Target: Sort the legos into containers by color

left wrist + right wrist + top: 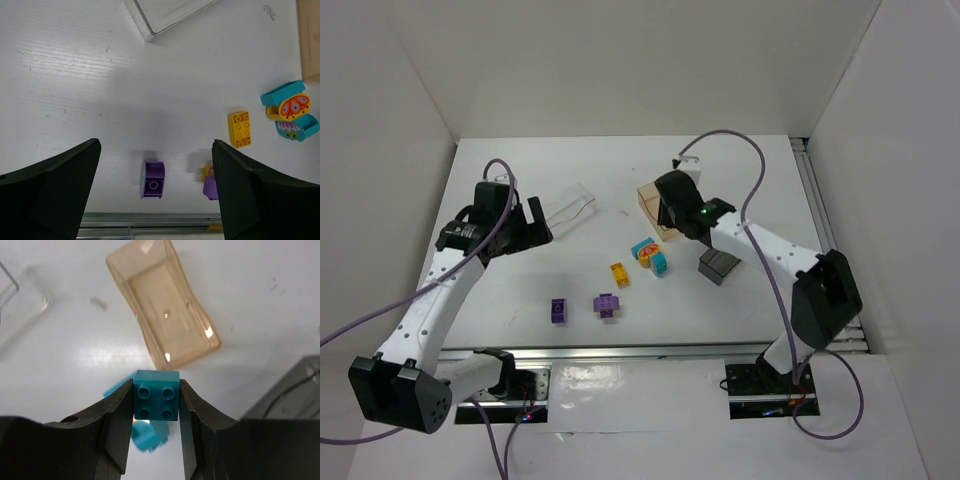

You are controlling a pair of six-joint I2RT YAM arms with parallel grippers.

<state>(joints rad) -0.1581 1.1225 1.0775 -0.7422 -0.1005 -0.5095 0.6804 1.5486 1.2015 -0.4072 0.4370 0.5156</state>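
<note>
My right gripper (pixel 156 402) is shut on a teal lego (pixel 156 395) with its studs facing the camera, held above the table just short of the tan-orange container (pixel 162 305). Blurred teal legos (pixel 147 436) lie below it. My left gripper (pixel 155 152) hangs open over a purple lego (pixel 153 179); a second purple lego (pixel 211 184) sits beside its right finger (pixel 260 195). An orange-yellow lego (pixel 239 128) and a teal-and-orange cluster (pixel 290 111) lie further right. From above, the right gripper (pixel 672 215) hides part of the tan-orange container (pixel 650 200).
The clear container (pixel 570 205) lies at the back near the left gripper (pixel 535 222). The dark grey container (pixel 720 266) stands right of the teal cluster (pixel 650 256). White walls enclose the table, and a metal rail (pixel 650 352) runs along its near edge.
</note>
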